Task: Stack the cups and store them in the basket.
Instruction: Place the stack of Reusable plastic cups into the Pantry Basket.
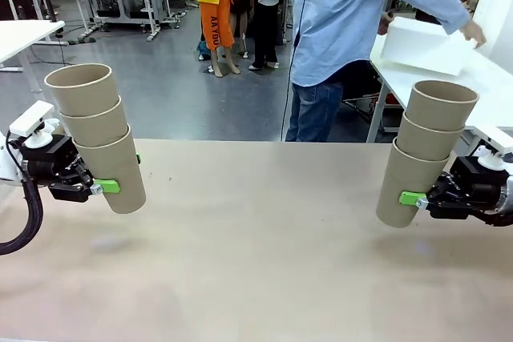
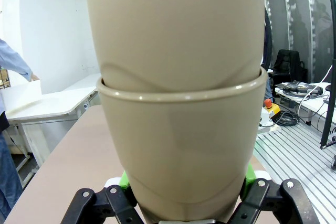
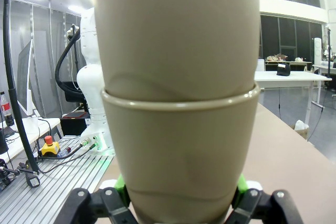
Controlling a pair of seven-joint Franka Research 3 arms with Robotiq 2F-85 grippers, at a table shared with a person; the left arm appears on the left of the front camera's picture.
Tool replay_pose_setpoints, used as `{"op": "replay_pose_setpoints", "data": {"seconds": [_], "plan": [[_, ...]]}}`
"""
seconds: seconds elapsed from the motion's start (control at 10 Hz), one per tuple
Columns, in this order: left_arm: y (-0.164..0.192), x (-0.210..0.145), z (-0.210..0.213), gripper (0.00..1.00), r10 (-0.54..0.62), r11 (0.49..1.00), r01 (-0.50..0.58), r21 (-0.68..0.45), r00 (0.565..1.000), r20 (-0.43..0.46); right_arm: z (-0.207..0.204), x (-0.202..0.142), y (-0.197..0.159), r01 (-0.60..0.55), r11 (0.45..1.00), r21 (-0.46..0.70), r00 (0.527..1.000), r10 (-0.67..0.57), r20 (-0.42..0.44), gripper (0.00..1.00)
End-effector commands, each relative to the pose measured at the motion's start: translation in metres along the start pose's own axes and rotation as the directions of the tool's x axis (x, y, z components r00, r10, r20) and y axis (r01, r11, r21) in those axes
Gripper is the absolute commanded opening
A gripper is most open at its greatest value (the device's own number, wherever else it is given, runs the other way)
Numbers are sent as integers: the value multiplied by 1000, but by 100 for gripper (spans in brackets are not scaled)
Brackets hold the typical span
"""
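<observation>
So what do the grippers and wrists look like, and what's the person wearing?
The left gripper and right gripper are black, with jointed linkages and bright green fingertip pads. White mounts sit on the wrists, and a thick black cable loops down beside the left one. The person wears a light blue long-sleeved shirt and blue jeans.

A robotics lab: beyond the tan worktop [image 1: 264,222] lie a grey floor [image 1: 168,94] and a white table [image 1: 24,34]; beside it, a slotted aluminium plate [image 3: 58,182] carries cables [image 3: 79,148], a red emergency-stop button [image 3: 48,140] and a white robot base [image 3: 97,103]
</observation>
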State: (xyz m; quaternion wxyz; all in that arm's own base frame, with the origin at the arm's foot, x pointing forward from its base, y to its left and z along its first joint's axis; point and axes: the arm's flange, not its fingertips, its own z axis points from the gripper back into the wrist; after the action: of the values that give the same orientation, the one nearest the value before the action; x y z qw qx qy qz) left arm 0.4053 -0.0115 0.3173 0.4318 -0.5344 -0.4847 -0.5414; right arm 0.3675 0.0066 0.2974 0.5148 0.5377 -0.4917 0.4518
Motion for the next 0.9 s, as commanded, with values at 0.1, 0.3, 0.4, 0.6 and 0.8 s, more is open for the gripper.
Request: {"op": "replay_pose_setpoints", "data": {"seconds": [0.1, 0.3, 0.4, 0.6, 0.8], "plan": [[1, 3, 1, 84, -10, 1000, 10, -6, 1000, 7, 0, 4, 0, -5, 1000, 2, 1000, 5, 2, 84], [1, 3, 1, 84, -10, 1000, 10, -6, 1000, 7, 0, 4, 0, -5, 1000, 2, 1000, 5, 2, 84], [1, 3, 1, 84, -10, 1000, 10, -6, 1000, 7, 0, 4, 0, -5, 1000, 2, 1000, 5, 2, 84], [1, 3, 1, 84, -10, 1000, 10, -6, 1000, 7, 0, 4, 0, -5, 1000, 2, 1000, 5, 2, 84], [1, 3, 1, 84, -10, 1000, 10, -6, 1000, 7, 0, 4, 0, -5, 1000, 2, 1000, 5, 2, 84]]}}
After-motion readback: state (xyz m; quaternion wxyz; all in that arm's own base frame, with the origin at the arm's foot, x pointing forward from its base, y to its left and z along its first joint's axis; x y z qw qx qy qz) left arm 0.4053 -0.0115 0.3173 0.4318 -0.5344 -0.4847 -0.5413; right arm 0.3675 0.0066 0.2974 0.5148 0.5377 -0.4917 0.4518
